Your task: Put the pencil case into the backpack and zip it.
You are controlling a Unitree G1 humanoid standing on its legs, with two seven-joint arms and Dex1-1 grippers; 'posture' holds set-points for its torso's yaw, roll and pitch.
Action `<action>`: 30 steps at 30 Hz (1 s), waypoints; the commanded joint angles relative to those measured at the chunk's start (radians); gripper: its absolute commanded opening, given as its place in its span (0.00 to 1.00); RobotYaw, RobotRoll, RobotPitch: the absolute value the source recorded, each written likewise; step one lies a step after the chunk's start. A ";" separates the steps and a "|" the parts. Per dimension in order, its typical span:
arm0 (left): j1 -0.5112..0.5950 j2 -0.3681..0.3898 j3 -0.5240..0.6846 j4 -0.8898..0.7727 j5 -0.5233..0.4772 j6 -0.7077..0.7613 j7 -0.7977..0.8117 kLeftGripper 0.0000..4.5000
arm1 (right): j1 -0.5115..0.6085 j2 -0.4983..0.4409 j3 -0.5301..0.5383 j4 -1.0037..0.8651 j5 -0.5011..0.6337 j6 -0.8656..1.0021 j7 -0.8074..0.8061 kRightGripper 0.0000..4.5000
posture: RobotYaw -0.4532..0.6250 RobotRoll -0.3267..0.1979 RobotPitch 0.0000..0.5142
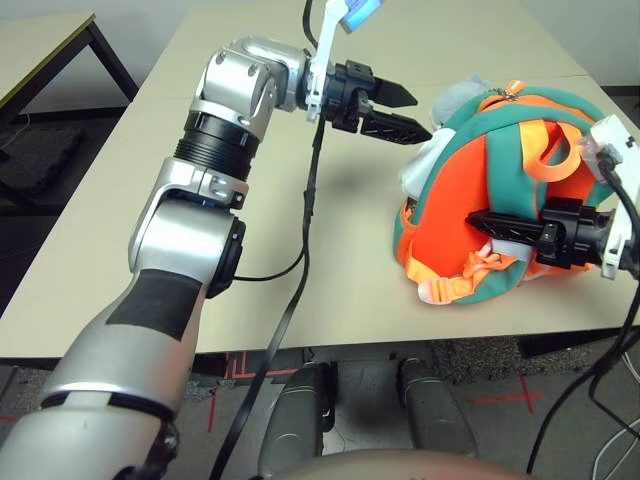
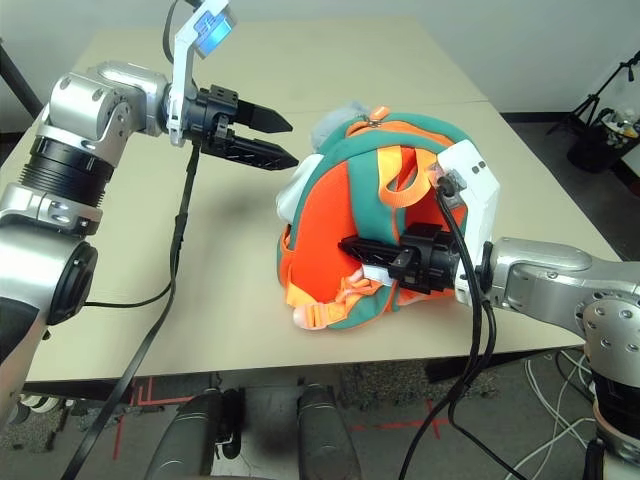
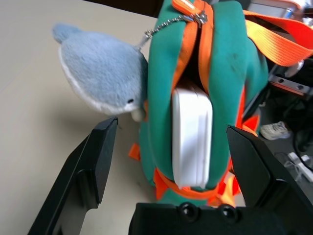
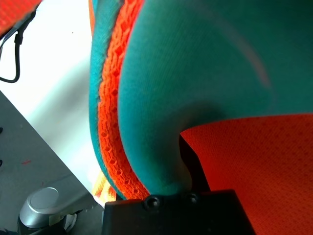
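Note:
The orange and teal backpack [image 1: 510, 190] lies on the right of the table with its zipper opening [image 3: 193, 49] parted. The white pencil case [image 3: 192, 139] stands partway in that opening, one end sticking out toward my left gripper [image 1: 420, 115]. That gripper hovers just left of the backpack, open, its fingers [image 3: 93, 161] spread wider than the case and apart from it. My right gripper [image 2: 350, 245] is shut on the backpack's near side, with teal and orange fabric [image 4: 195, 98] pressed up against it.
A blue-grey plush toy [image 3: 98, 73] hangs by a ball chain from the zipper pull, beside the opening. A black cable [image 1: 305, 230] dangles from my left arm over the table [image 1: 120, 200]. A second table [image 1: 40, 40] stands at the far left.

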 commanded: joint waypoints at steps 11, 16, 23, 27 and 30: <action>0.069 0.044 -0.050 -0.179 -0.025 0.094 -0.085 1.00 | -0.007 0.012 0.023 -0.007 -0.026 0.030 0.022 0.02 | 0.39 0.62 0.24; 0.046 0.029 -0.037 -0.105 -0.013 0.063 -0.062 0.96 | -0.008 0.017 0.022 -0.009 -0.029 0.034 0.023 0.02 | 0.39 0.62 0.24; 0.038 0.026 -0.039 -0.058 -0.006 0.023 -0.065 1.00 | -0.009 0.024 0.019 -0.011 -0.034 0.038 0.023 0.02 | 0.39 0.62 0.25; 0.035 0.025 -0.039 -0.042 -0.004 0.009 -0.067 1.00 | -0.008 0.025 0.018 -0.011 -0.035 0.039 0.023 0.02 | 0.39 0.62 0.25; 0.035 0.026 -0.037 -0.038 -0.005 0.004 -0.071 1.00 | -0.008 0.025 0.018 -0.009 -0.037 0.039 0.024 0.02 | 0.39 0.62 0.25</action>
